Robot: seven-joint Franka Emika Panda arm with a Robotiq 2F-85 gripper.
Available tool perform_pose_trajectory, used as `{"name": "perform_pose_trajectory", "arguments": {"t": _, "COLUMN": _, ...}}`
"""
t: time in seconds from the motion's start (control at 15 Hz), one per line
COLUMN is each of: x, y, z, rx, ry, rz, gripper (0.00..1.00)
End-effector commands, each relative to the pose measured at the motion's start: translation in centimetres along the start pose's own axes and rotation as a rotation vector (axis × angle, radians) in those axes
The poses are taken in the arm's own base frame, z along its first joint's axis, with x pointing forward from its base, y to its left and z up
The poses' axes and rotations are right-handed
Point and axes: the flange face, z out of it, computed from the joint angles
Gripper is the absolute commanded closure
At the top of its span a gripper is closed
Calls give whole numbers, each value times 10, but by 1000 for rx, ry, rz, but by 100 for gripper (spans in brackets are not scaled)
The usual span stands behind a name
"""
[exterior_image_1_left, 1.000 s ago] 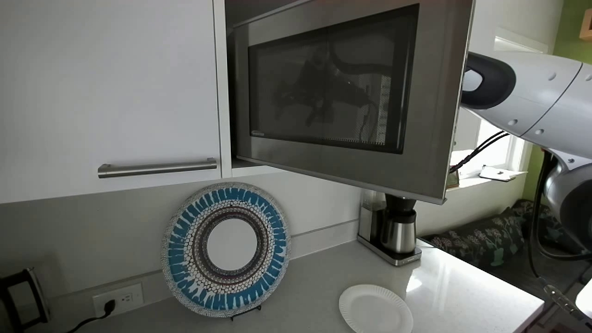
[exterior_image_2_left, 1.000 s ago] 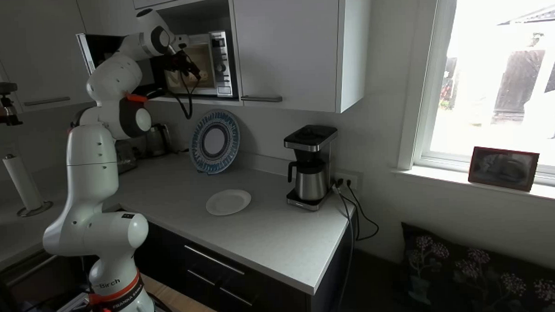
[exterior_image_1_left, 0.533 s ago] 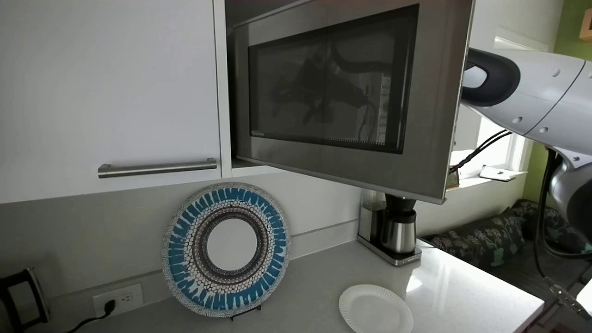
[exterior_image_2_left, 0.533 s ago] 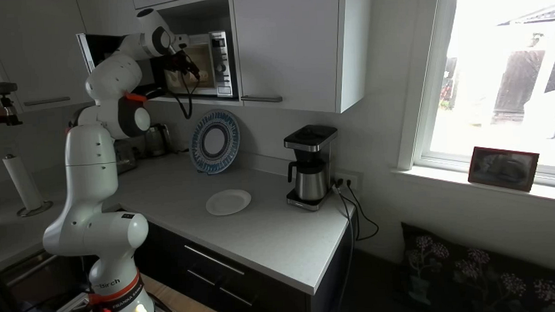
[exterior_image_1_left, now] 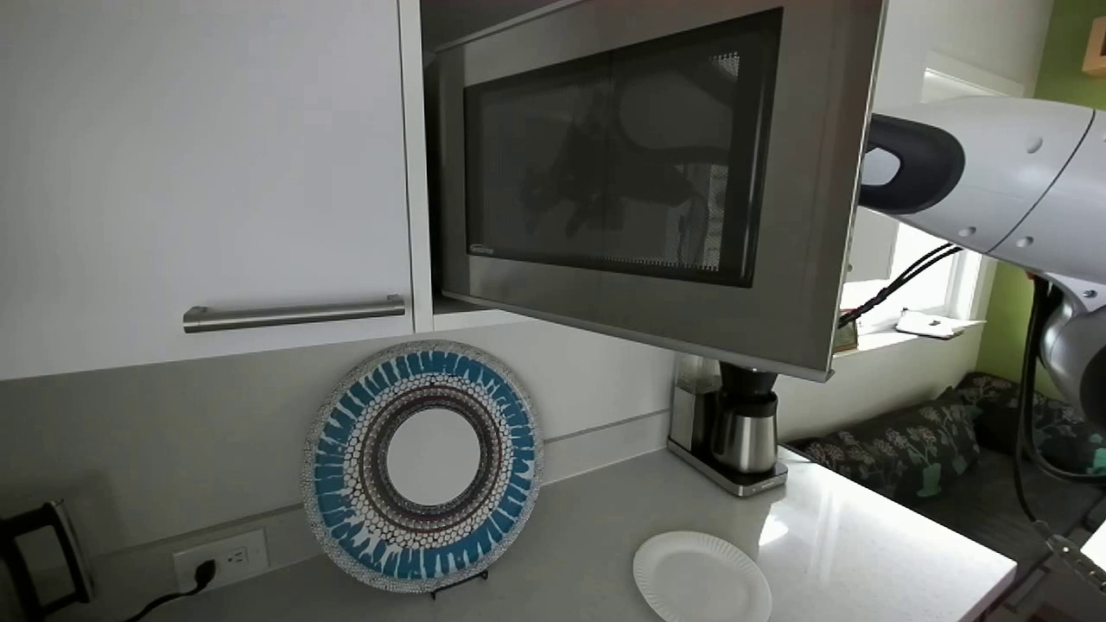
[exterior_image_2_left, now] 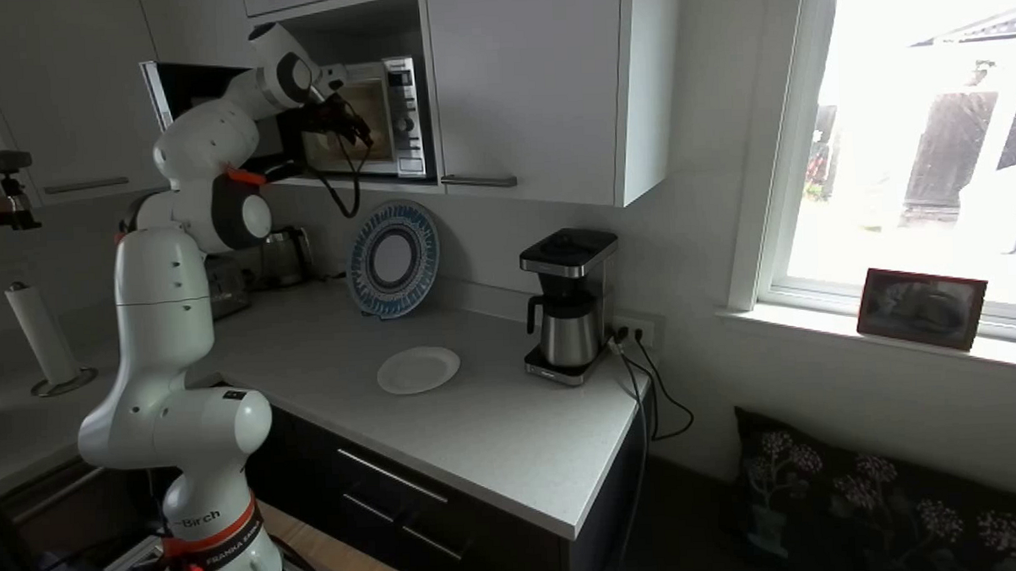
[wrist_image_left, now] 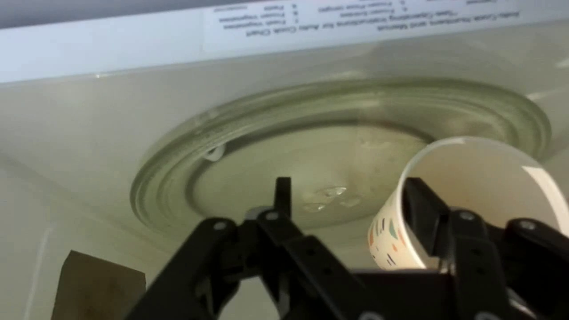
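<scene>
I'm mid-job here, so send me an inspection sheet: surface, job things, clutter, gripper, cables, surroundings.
Surface: pale counter; inside the microwave, a glass turntable.
Job's things: patterned cup, mouth showing, base hidden; microwave door open.
Clutter: white plate, coffee maker and decorated disc on the counter; brown object at the wrist view's lower left, unidentified.
Gripper: open, at the microwave; in the wrist view one finger overlaps the cup's mouth, contact unclear.
Cables: dark cable loop hanging by the arm; power cords at the wall outlet beside the coffee maker.
Surroundings: window, framed picture on its sill, dark flowered cushion.
</scene>
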Motion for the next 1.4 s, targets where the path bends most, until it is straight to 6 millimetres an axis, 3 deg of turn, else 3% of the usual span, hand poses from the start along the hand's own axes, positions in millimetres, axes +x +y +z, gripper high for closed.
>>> {"name": "perform_pose_trajectory", "arguments": {"t": 0.0, "x": -6, "y": 7, "z": 15, "rx": -41, "ry": 11, "rz": -24, "gripper": 64}}
{"name": "perform_pose_trajectory", "arguments": {"t": 0.07, "x": -6, "y": 7, "z": 15, "rx": -41, "ry": 18, "rz": -27, "gripper": 23}}
{"name": "perform_pose_trajectory", "arguments": {"t": 0.2, "x": -6, "y": 8, "z": 18, "rx": -37, "ry": 35, "rz": -33, "gripper": 28}}
{"name": "perform_pose_trajectory", "arguments": {"t": 0.33, "x": -7, "y": 9, "z": 21, "rx": -31, "ry": 52, "rz": -37, "gripper": 16}}
{"name": "perform_pose_trajectory", "arguments": {"t": 0.53, "x": -8, "y": 10, "z": 25, "rx": -21, "ry": 76, "rz": -38, "gripper": 19}}
{"name": "perform_pose_trajectory", "arguments": {"t": 0.67, "x": -9, "y": 11, "z": 28, "rx": -8, "ry": 89, "rz": -37, "gripper": 26}}
{"name": "perform_pose_trajectory", "arguments": {"t": 0.73, "x": -10, "y": 11, "z": 29, "rx": -2, "ry": 94, "rz": -37, "gripper": 46}}
{"name": "perform_pose_trajectory", "arguments": {"t": 0.87, "x": -11, "y": 13, "z": 31, "rx": 4, "ry": 95, "rz": -33, "gripper": 56}}
{"name": "perform_pose_trajectory", "arguments": {"t": 1.13, "x": -11, "y": 19, "z": 23, "rx": 16, "ry": 67, "rz": 39, "gripper": 89}}
{"name": "perform_pose_trajectory", "arguments": {"t": 1.27, "x": -13, "y": 22, "z": 14, "rx": 29, "ry": 28, "rz": 116, "gripper": 100}}
{"name": "perform_pose_trajectory", "arguments": {"t": 1.33, "x": -12, "y": 24, "z": 8, "rx": 36, "ry": 17, "rz": 161, "gripper": 100}}
